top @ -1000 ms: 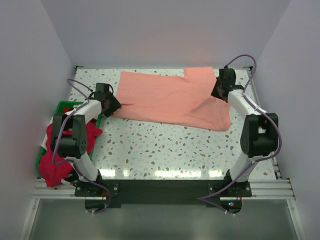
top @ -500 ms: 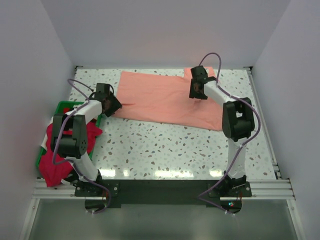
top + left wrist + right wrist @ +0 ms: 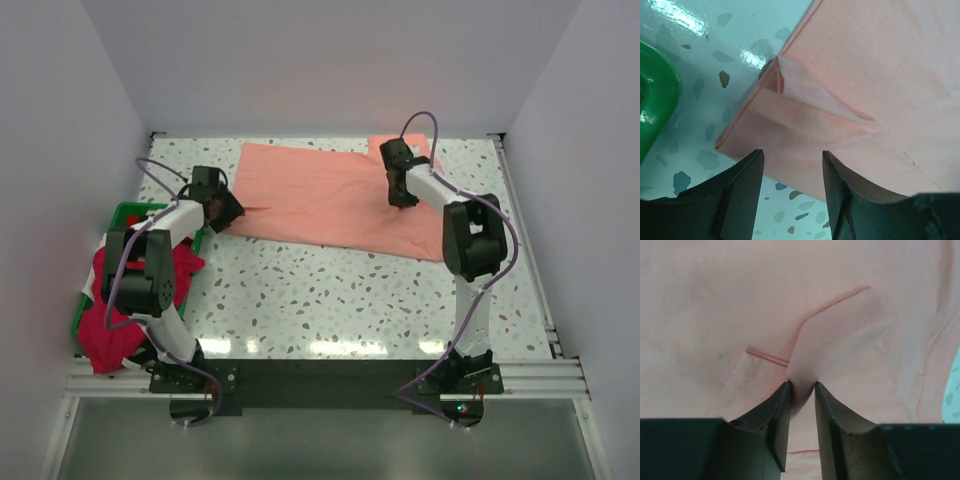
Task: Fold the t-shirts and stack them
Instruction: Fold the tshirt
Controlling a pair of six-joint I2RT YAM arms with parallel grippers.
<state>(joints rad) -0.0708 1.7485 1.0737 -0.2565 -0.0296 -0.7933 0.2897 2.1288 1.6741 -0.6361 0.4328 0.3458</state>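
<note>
A salmon-pink t-shirt (image 3: 320, 195) lies spread across the back of the table. My right gripper (image 3: 401, 192) is over its right part. In the right wrist view the gripper (image 3: 801, 387) is shut on a pinched fold of the shirt (image 3: 740, 300), next to a stitched hem. My left gripper (image 3: 226, 212) is open at the shirt's near left corner. In the left wrist view its jaws (image 3: 792, 165) stand apart just above the shirt's edge (image 3: 870, 75), holding nothing. A crimson red shirt (image 3: 125, 300) hangs out of the green bin.
The green plastic bin (image 3: 128, 211) stands at the table's left edge and also shows in the left wrist view (image 3: 655, 100). Speckled terrazzo table (image 3: 330, 290) lies in front of the shirt. Walls close in the left, right and back.
My right gripper has moved slightly left and come down onto the shirt's right part. The left gripper has stayed at the left corner.
</note>
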